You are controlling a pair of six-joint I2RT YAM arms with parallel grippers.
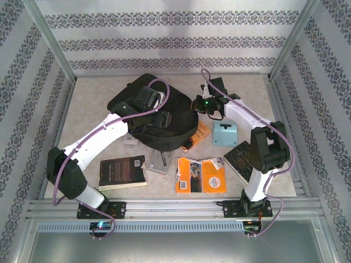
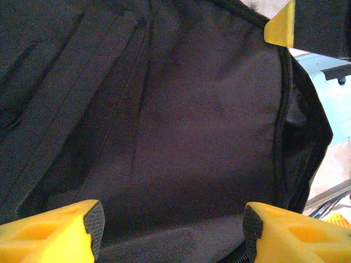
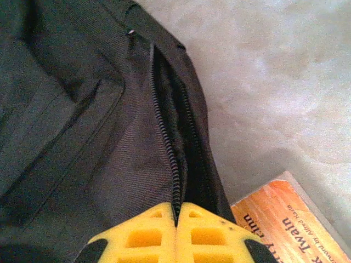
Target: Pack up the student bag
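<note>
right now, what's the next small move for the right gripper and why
Probably ease the right gripper along the zipper, pulling gently: it is pinched shut on that zipper line of the black backpack, and the orange book beside it lies outside, unpacked.

left fingers (image 2: 49, 233) spread apart, right fingers (image 3: 143, 236) pressed tight together.

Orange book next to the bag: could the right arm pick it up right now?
Probably not at once. The orange book lies close beside the right claw, but that claw looks shut on the zipper edge of the student bag and must let go first.
</note>
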